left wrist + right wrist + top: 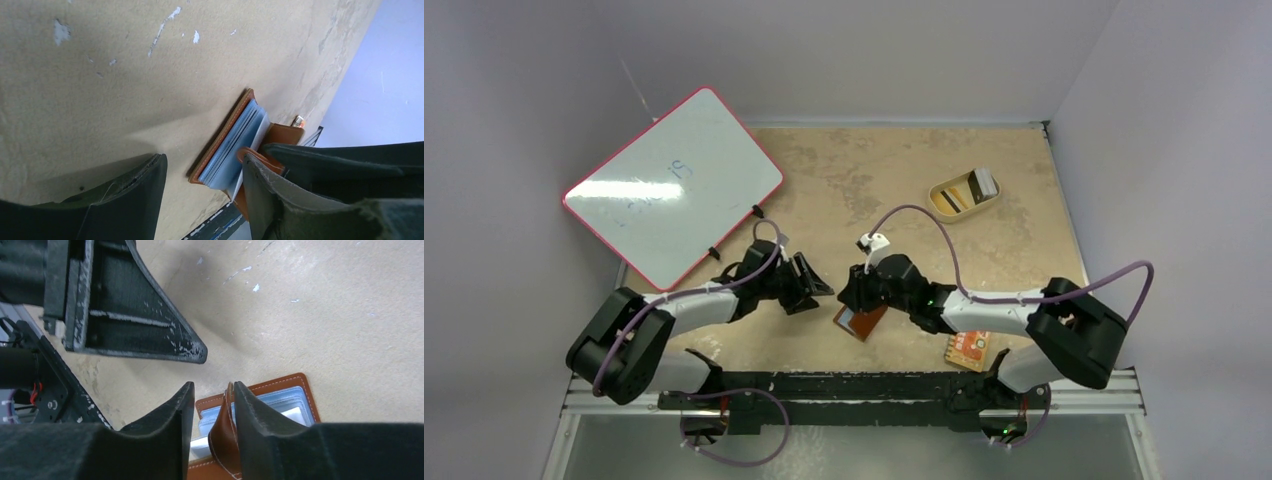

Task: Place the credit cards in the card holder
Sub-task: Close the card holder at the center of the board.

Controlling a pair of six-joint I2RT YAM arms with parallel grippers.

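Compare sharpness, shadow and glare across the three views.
Top view: even light, soft shadows beneath the arms, pale sheen on the whiteboard. Left wrist view: wallet fairly sharp, left end effector's fingers dark and blurred. Right wrist view: right end effector's fingers dark and soft, wallet stitching crisp.

Robot lab cell, not a home or shop. My left arm (pixel 689 308) and right arm (pixel 994 312) are bolted to a metal rail (pixel 1084 401) well behind both grippers, with purple cables (pixel 954 245) looped off them. Bare pale walls (pixel 874 50) box in the worktop (pixel 874 170) on three sides. It's plain tan board, scuffed, with white chips (pixel 256 287) beyond the right gripper (pixel 849 300). A pink-edged whiteboard (pixel 674 185) with faint blue scribble sits askew beyond and left of the left gripper (pixel 816 295). A small tan dish (pixel 941 188) of props sits beyond the right gripper.
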